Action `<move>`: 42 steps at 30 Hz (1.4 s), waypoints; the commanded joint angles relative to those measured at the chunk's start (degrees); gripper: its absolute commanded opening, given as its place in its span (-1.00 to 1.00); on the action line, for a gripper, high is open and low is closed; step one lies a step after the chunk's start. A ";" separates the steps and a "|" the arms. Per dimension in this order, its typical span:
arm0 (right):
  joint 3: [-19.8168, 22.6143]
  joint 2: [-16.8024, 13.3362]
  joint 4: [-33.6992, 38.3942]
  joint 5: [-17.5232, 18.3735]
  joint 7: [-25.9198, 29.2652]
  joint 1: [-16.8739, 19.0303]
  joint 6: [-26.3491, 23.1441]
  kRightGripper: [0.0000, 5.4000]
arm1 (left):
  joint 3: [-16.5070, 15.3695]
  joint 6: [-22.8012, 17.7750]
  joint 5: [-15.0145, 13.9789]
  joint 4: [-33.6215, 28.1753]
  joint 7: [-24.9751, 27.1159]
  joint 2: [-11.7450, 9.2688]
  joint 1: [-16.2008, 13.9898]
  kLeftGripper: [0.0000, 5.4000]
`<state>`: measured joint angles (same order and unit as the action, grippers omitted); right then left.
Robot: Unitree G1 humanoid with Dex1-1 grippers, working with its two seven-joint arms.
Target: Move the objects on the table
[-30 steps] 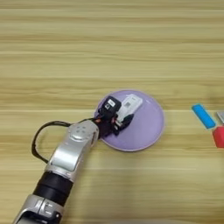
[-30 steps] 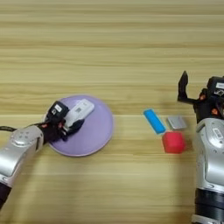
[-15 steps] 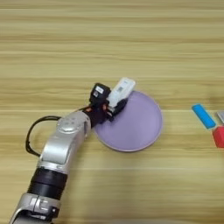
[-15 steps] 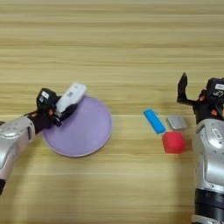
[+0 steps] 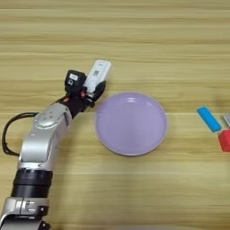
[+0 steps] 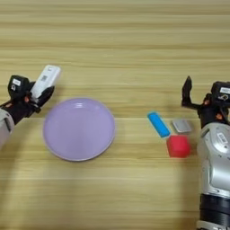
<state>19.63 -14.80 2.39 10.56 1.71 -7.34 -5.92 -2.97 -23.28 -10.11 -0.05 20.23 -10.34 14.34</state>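
Observation:
My left gripper (image 5: 92,90) is shut on the white bar (image 5: 98,74), which carries a small printed label and tilts up to the right, just left of and above the lilac plate's rim. The round lilac plate (image 5: 131,123) lies bare on the wooden table (image 5: 134,36) at mid-view. A small red cube (image 6: 179,146) rests on the table to the plate's right. My right gripper (image 6: 188,92) stands at the far right, beyond the cube, with one black finger pointing up; nothing is seen in it.
A blue oblong block (image 6: 159,124) lies slanted between the plate and the red cube. A small grey flat square (image 6: 181,126) sits just above the cube, close to my right arm. A black cable (image 5: 9,130) loops beside my left forearm.
My left gripper has carried the white bar off the plate, up and to the left, past the rim. The plate is now bare. The right arm has not moved.

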 commanded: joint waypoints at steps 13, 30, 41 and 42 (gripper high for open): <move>0.22 -0.25 0.50 0.29 0.09 -0.31 -0.49 1.00 | -3.57 4.89 2.01 11.51 -7.41 0.38 -3.61 0.05; 0.31 -0.46 0.99 0.38 0.30 0.03 -0.81 1.00 | -0.03 14.74 6.58 23.48 -10.83 2.98 -3.18 0.19; 0.66 -0.94 -0.18 0.50 0.91 0.09 -0.21 1.00 | -1.79 41.08 4.75 31.03 -9.49 4.36 -1.18 0.67; 0.72 -1.01 -0.40 0.53 0.99 0.06 -0.11 1.00 | -2.30 43.62 4.24 31.57 -9.27 4.56 -1.05 0.68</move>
<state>19.88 -15.06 2.40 10.76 2.20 -7.33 -5.92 -4.40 15.28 -4.88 30.40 10.03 -6.31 12.78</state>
